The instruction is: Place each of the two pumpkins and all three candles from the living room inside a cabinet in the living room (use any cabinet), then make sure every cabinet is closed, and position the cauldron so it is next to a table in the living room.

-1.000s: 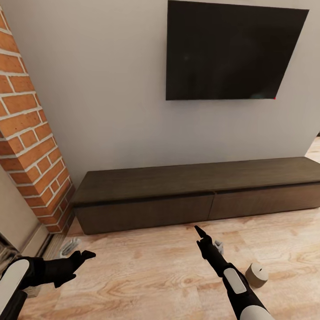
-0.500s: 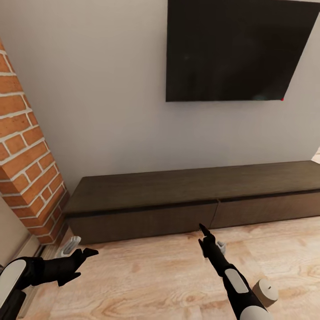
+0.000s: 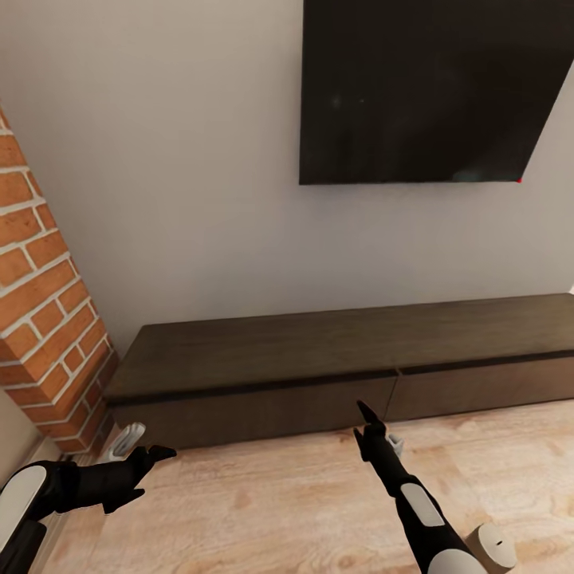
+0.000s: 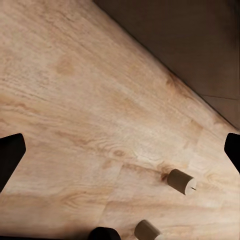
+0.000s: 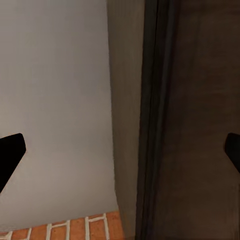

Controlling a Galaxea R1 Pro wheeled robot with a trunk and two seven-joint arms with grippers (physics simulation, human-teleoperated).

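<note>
Robot faces the closed dark cabinet (image 3: 335,375) under a wall television (image 3: 422,88). Left gripper (image 3: 151,458) and right gripper (image 3: 368,421) hover with wide, empty jaws, likely approaching. Candles (image 4: 181,180) lie on the wooden floor (image 3: 279,502) nearby.

The floor (image 3: 263,510) is light wood planks across the bottom of the head picture. The long dark cabinet (image 3: 319,375) stands on it along the wall, drawers shut. One candle (image 3: 494,548) lies on the floor in the bottom right corner. In the left wrist picture, two candles (image 4: 181,181) lie on the floor near the bottom, close together.
</note>
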